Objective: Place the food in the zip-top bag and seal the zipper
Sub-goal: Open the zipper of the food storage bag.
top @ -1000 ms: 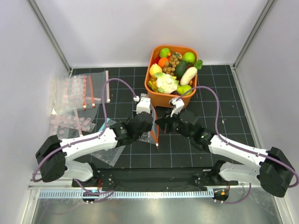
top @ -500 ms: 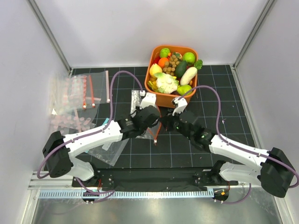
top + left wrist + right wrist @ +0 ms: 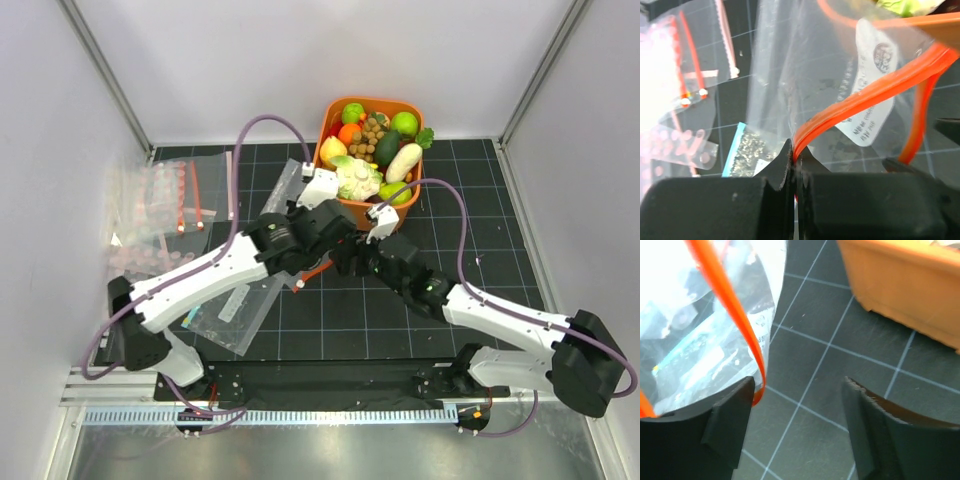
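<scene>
The zip-top bag (image 3: pixel 805 75), clear with a white label (image 3: pixel 872 100), hangs from my left gripper (image 3: pixel 795 152), whose jaws are shut on its red-orange zipper (image 3: pixel 860 97). From above, the left gripper (image 3: pixel 326 236) holds the bag (image 3: pixel 284 186) just in front of the orange bin (image 3: pixel 352 212). My right gripper (image 3: pixel 800 390) stands open close by, the zipper strip (image 3: pixel 735 315) against its left finger and nothing between the fingers. The food lies in the bin: cauliflower (image 3: pixel 357 178), yellow fruit (image 3: pixel 333 150), brown balls (image 3: pixel 372 132), a dark green piece (image 3: pixel 387 148).
A pile of spare clear bags (image 3: pixel 160 215) lies at the left wall. Another clear bag with a teal strip (image 3: pixel 225 310) lies flat under the left arm. The bin wall (image 3: pixel 905 280) stands just beyond the right gripper.
The left arm has carried the bag up and toward the bin, jaws closing on the zipper. The right gripper has opened and let go of the strip.
</scene>
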Available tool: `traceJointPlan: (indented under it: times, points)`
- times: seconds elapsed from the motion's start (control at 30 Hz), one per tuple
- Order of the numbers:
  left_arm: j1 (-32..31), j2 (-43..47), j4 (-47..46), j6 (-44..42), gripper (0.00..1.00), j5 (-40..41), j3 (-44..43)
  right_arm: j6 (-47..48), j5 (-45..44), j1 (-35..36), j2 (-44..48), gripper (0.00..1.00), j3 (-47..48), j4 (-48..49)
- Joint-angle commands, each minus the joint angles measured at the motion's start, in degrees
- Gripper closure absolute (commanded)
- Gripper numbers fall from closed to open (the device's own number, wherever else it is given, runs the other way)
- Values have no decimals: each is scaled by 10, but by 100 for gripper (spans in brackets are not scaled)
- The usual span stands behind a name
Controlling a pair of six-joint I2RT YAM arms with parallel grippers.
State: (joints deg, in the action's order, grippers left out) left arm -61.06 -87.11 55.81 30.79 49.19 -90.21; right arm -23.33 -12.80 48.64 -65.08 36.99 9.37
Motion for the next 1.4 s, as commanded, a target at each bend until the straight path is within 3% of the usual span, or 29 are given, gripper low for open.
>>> traceJointPlan:
  times: [0.0, 0.2, 0.37, 0.4, 0.5, 0.67, 0.8, 0.9, 1.1, 1.37]
  points:
    - [0, -53, 47, -11, 100, 72, -43, 21, -54, 2, 18, 19, 30, 24]
    - [8, -65, 17, -15, 100, 41, -55, 32, -56, 2, -43, 23, 111, 0]
    - [17, 1, -50, -16, 100, 42, 52, 23, -87, -3, -88, 57, 121, 20]
    - [19, 27, -62, -16, 100, 40, 71, 20, -81, -5, -95, 71, 109, 30]
    - [24, 55, -106, -19, 100, 29, 135, -3, -56, -7, -106, 99, 101, 47]
    - [32, 63, -89, -2, 96, 89, 147, -14, -52, -7, -106, 99, 94, 53]
    - [44, 48, -33, 32, 74, 156, 137, -69, -128, -21, -100, 99, 92, -1]
    - [45, 34, -4, 55, 69, 191, 123, -110, -59, -71, -99, 99, 74, 3]
    - [47, 3, -37, 25, 66, 140, 122, -110, 40, -96, -94, 99, 55, 57]
    - [88, 1, -53, 11, 64, 70, 128, -124, -8, -99, -69, 99, 55, 19]
